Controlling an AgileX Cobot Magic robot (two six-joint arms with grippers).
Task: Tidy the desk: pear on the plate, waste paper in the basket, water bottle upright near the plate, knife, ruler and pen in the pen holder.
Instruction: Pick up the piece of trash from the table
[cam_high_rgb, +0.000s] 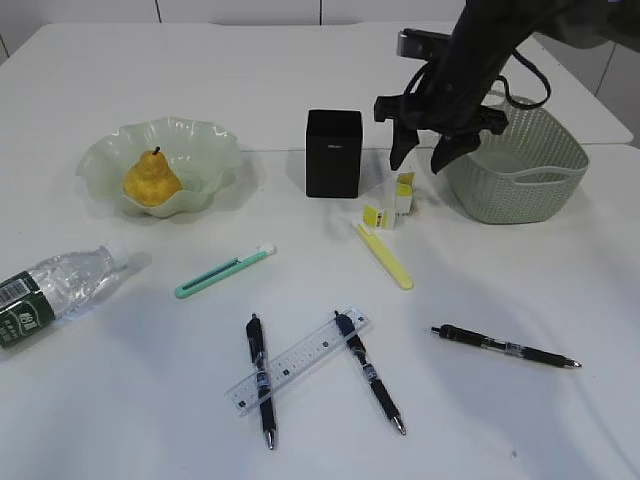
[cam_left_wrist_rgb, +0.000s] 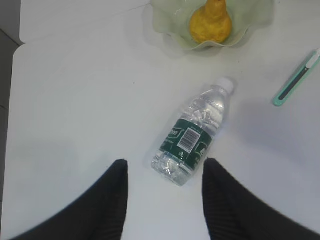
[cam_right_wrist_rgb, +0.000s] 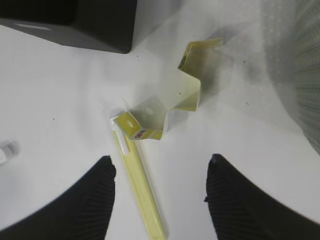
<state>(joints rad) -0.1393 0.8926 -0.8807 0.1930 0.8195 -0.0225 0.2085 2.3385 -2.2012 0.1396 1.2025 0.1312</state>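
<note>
The pear (cam_high_rgb: 151, 180) is seen sitting in the plate (cam_high_rgb: 215, 150) at the back left of the bench (cam_high_rgb: 120, 400). The water bottle (cam_left_wrist_rgb: 194, 134) is lying on its side near the left edge, cap toward the plate, just ahead of the left claw (cam_left_wrist_rgb: 165, 192), whose fingers are spread w/ nothing between them. The right claw (cam_high_rgb: 420, 158) is held above the bench btwn the pen holder (cam_high_rgb: 333, 152) and the basket (cam_high_rgb: 520, 165), fingers apart and empty; directly below it the waste paper (cam_right_wrist_rgb: 167, 107) (a folded yellow-and-white strip) is found on the bench, touching the end of a yellow knife (cam_right_wrist_rgb: 140, 187). A green knife (cam_high_rgb: 224, 271) lies farther left. Toward the front, the ruler (cam_high_rgb: 298, 362) lies across two pens (cam_high_rgb: 261, 380), and a third pen (cam_high_rgb: 505, 347) is set apart at right.
</note>
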